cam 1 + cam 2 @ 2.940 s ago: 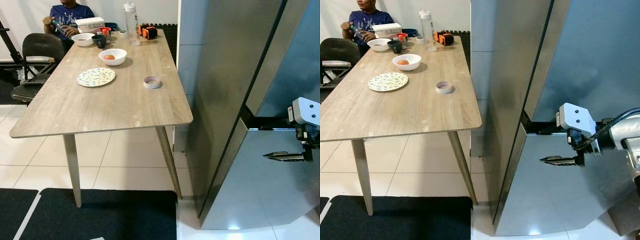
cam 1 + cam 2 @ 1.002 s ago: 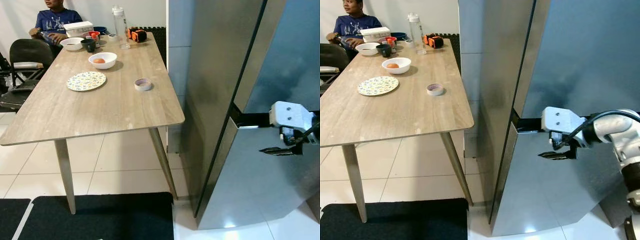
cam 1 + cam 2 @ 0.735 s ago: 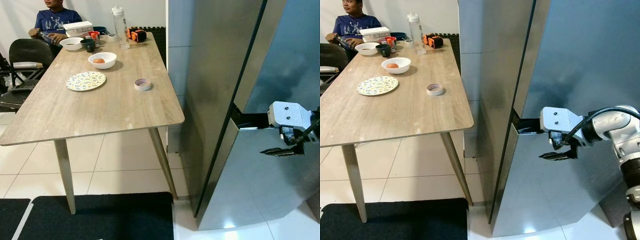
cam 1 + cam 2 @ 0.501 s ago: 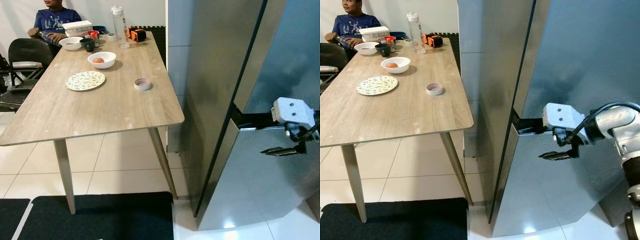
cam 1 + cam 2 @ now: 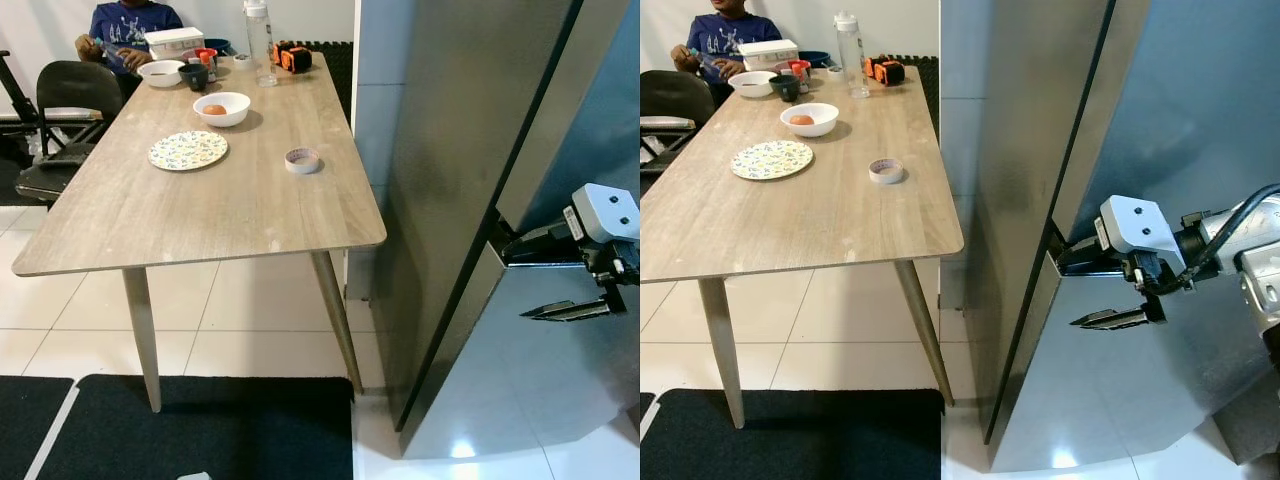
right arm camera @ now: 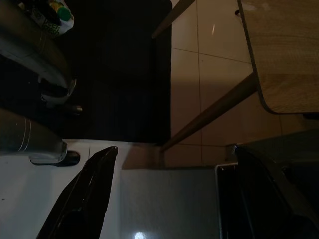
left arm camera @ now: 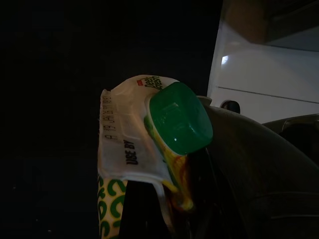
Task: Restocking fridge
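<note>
Fridge point(image 5: 1040, 180) stands just to the right of the wooden table point(image 5: 200, 200), and its doors look closed, or nearly so; a dark horizontal gap separates the upper door from the lower one. The right gripper point(image 5: 1110, 290) is at this gap: its fingers are spread wide apart, one reaching into the dark slot near the door edge and the other hanging free in front of the lower door, and they hold nothing. In the left wrist view, a carton point(image 7: 144, 149) with a green cap and green print sits between the left gripper's dark fingers, which appear closed on it, low in the shade. I judge this carton is the item to be stocked. So the task seems to be at an early stage: the item is in the gripper, but the door is not yet pulled open and nothing is placed inside. On the table remain a plate point(image 5: 188, 150), a bowl point(image 5: 222, 107) and a bottle point(image 5: 262, 45), and a person point(image 5: 130, 25) sits at the far end.
</note>
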You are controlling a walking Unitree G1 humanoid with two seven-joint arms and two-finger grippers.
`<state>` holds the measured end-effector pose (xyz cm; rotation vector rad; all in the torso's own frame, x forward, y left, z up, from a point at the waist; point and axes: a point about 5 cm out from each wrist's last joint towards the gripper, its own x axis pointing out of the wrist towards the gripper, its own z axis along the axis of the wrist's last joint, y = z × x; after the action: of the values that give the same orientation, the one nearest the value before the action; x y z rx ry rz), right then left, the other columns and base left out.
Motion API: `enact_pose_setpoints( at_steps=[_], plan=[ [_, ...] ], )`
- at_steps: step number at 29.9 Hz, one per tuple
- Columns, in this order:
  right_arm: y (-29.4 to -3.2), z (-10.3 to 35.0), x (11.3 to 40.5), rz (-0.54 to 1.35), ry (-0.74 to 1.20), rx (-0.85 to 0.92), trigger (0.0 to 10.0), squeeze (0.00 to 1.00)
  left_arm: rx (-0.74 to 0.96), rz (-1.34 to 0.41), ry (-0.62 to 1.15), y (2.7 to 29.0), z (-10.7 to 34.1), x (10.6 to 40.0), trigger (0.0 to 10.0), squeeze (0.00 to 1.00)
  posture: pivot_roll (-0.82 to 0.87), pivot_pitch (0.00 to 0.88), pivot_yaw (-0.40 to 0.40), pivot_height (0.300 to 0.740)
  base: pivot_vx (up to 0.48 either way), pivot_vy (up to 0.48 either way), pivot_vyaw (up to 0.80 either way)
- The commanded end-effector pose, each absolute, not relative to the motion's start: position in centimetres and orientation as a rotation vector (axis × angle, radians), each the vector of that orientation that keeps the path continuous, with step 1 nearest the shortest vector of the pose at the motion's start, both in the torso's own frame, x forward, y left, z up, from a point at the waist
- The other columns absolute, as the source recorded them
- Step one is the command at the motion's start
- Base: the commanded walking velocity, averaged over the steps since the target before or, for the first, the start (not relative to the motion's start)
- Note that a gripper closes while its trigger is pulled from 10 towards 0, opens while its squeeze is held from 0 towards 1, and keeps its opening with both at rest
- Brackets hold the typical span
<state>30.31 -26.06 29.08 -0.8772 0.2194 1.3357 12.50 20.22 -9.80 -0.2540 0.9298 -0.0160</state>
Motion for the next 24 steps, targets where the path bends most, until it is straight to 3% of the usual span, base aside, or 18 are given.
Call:
enact_pose_setpoints(
  at_steps=[1, 24],
  plan=[
    [-26.2, 29.2, 30.0, 1.347, 0.227, -0.878, 10.0, 0.0, -0.283, -0.049, 0.988, 19.1, -10.4, 11.1, 10.0, 0.0, -0.1, 0.095, -0.031, 0.74, 0.0, 0.0, 0.0],
    [-31.4, 30.2, 29.3, 1.081, 0.486, -1.012, 10.0, 0.0, -0.291, -0.05, 0.991, 18.8, -10.5, 11.0, 10.0, 0.0, -0.11, 0.097, -0.036, 0.74, 0.0, 0.0, 0.0]
  ],
)
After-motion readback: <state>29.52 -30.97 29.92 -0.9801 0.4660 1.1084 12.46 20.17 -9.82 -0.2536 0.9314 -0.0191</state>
